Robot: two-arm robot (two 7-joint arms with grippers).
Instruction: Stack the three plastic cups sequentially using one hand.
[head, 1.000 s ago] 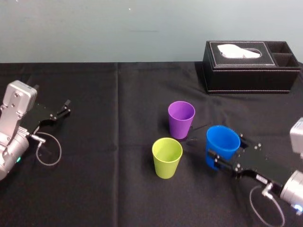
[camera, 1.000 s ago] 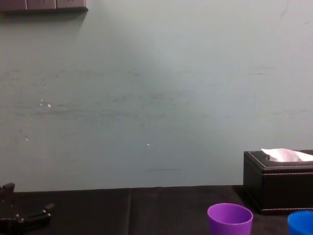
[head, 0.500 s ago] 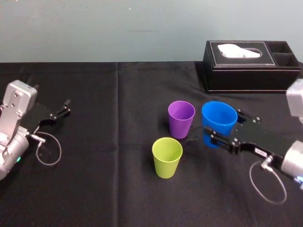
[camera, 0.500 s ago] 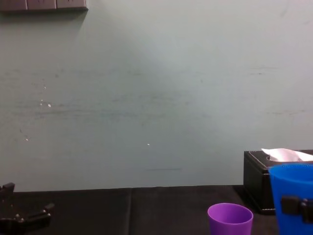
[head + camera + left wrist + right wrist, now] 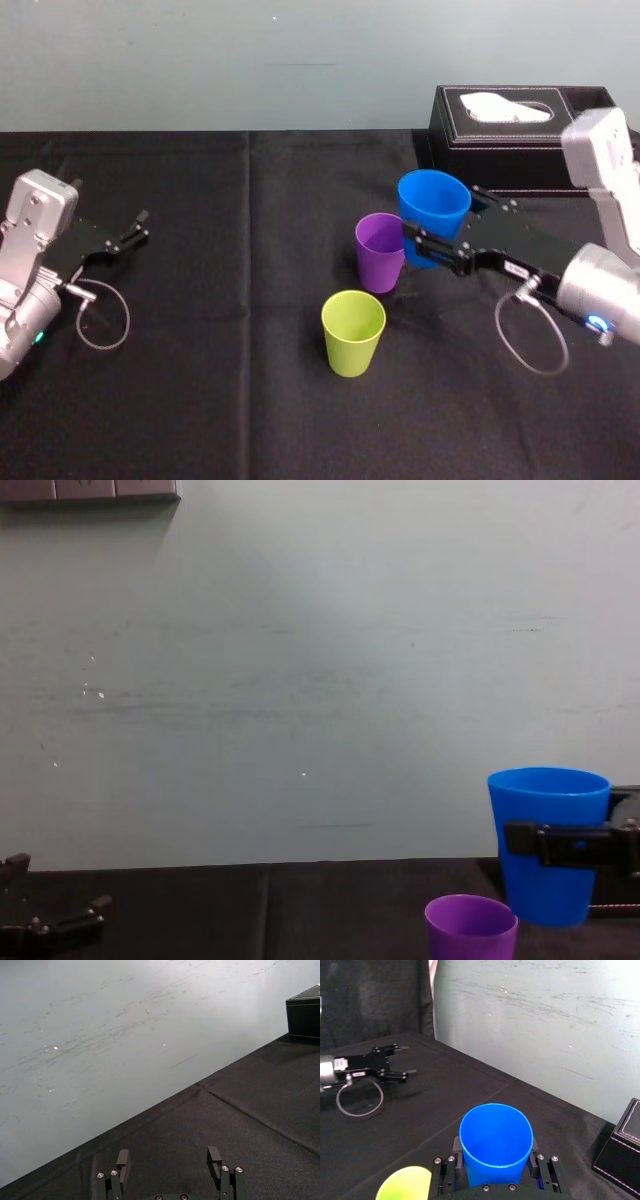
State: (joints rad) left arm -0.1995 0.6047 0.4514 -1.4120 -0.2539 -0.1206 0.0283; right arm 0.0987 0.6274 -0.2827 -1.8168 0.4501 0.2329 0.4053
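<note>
A: R gripper [image 5: 440, 228]?
B: Clamped on the smooth blue plastic tumbler [image 5: 433, 205], one finger each side, cup upright. Chest view: its base hangs clear of the black cloth surface [image 5: 250, 300].
A: Other cups?
B: Head view: purple plastic tumbler [image 5: 382, 250] just left of the gripper tip, v. close to the blue one. Yellow-green plastic tumbler [image 5: 352, 332] is farther left, nearer the robot. Both standing.
A: L gripper [image 5: 140, 227]?
B: Parked far left. Its wrist view has the fingers spread, nothing held.

wall [image 5: 300, 680]: pale grey-green, scuffed | table [image 5: 200, 400]: black creased cloth
</note>
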